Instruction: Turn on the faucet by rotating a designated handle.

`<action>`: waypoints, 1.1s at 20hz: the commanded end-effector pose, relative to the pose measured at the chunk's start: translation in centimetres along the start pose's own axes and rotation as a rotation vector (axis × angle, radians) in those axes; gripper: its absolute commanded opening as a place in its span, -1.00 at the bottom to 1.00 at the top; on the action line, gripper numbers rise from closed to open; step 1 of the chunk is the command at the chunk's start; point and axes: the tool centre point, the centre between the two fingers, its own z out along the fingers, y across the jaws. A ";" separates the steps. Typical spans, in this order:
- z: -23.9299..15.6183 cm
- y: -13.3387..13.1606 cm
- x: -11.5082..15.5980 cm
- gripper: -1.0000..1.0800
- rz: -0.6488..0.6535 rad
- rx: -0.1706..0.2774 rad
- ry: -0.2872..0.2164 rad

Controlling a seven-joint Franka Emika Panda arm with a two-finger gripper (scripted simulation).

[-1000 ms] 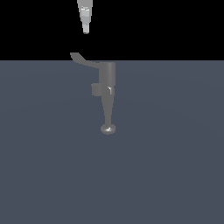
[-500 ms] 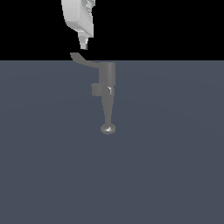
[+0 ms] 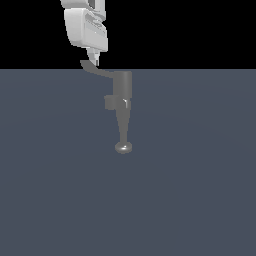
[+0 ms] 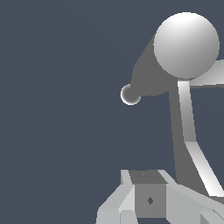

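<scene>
The faucet [image 3: 122,102] stood on the dark floor [image 3: 200,190], a plain grey cylinder tapering down to a rounded knob, a small block [image 3: 109,102] on the exterior view's left. Its handle [image 3: 96,69], a thin flat lever with an upturned tip, reached from the top toward that same side. The gripper [image 3: 93,61] hung right at the tip; I couldn't tell if the fingers were apart or together. The arm [image 3: 85,25] was cut off above.

Flat dark blue-grey floor [image 3: 200,190], plain and unmarked, grey faucet [image 3: 123,107] standing on it well short of its far edge, rounded spout knob toward the camera
</scene>
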 end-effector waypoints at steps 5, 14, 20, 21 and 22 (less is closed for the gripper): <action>0.5 -0.3 -0.3 -1.00 0.028 0.003 0.005; 0.5 1.0 -0.3 -1.00 0.027 0.003 0.005; 0.5 2.7 -0.3 -1.00 0.027 0.003 0.005; 0.5 3.0 -0.3 -1.00 0.027 0.003 0.005; 0.5 3.3 -0.3 -1.00 0.027 0.003 0.005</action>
